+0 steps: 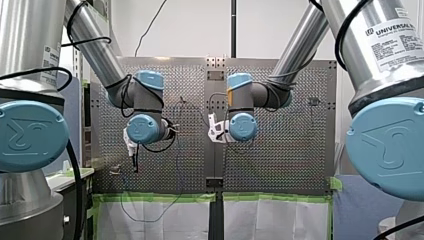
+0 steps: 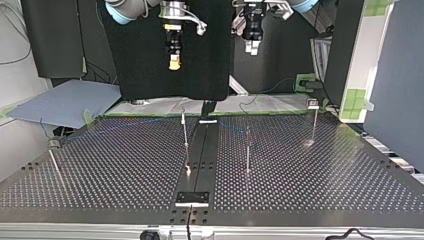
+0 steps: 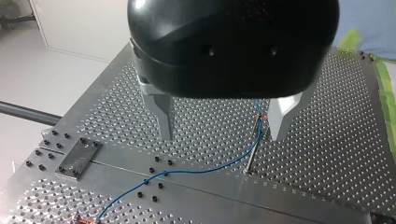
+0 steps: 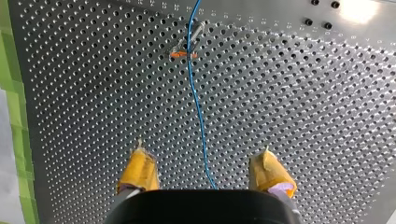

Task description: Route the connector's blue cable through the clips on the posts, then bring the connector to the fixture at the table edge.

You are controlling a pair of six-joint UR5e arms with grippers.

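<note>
Blue cable (image 3: pixel 196 171) strung above the perforated table (image 3: pixel 327 154), gripped by nothing.
It runs to an orange clip (image 3: pixel 262 118) atop a thin post. My left claw (image 3: pixel 222 135) hangs above that post, metal fingers apart and empty. My right claw (image 4: pixel 205 172), yellow pads apart, hovers over the cable, which runs on to another clipped post (image 4: pixel 186 44).

Silver arms (image 1: pixel 95 46), blue joint caps (image 1: pixel 31 135)
</note>
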